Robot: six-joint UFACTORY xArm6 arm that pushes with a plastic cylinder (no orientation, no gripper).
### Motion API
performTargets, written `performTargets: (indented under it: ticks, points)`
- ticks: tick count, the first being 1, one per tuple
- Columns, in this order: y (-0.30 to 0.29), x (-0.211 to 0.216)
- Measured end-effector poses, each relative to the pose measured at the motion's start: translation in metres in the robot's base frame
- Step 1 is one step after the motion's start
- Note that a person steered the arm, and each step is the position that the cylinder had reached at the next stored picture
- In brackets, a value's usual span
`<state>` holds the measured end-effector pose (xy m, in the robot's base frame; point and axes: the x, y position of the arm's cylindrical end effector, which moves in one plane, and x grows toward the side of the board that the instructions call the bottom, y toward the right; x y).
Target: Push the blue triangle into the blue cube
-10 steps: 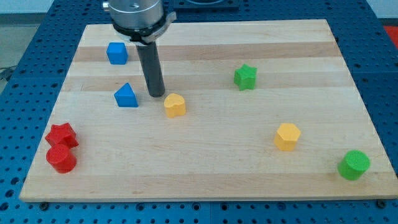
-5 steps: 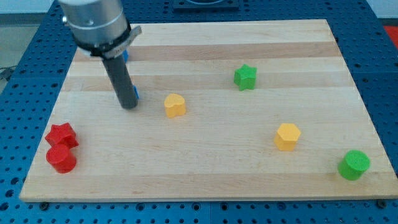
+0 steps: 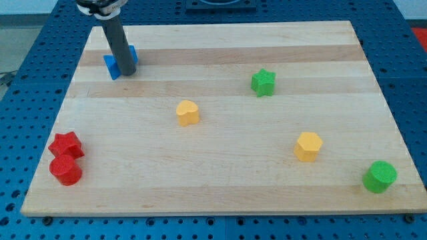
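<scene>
Up at the view's top-left corner of the pale wooden desk (image 3: 220, 180), my tip (image 3: 127, 72) has swept the small blue triangle block (image 3: 111, 66) from mid-desk up against the blue cube (image 3: 133, 53), the rod hiding their contact, so the push looks nearly finished.

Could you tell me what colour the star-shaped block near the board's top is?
Green star, clearest in the camera view.

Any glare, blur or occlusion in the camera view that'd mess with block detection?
Camera view: sharp and evenly lit, shadows soft and short, no strong glare on the wooden board. Only problem is occlusion: the dark rod covers the blue blocks near the view's top left, so their shapes don't separate. My tip sits right against them.
</scene>
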<state>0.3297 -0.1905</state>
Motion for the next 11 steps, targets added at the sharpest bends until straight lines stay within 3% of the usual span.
performTargets:
  ticks: [5, 7, 9, 11]
  points:
    - [0.029, 0.009]
    - [0.115, 0.109]
    - [0.137, 0.131]
    - [0.219, 0.185]
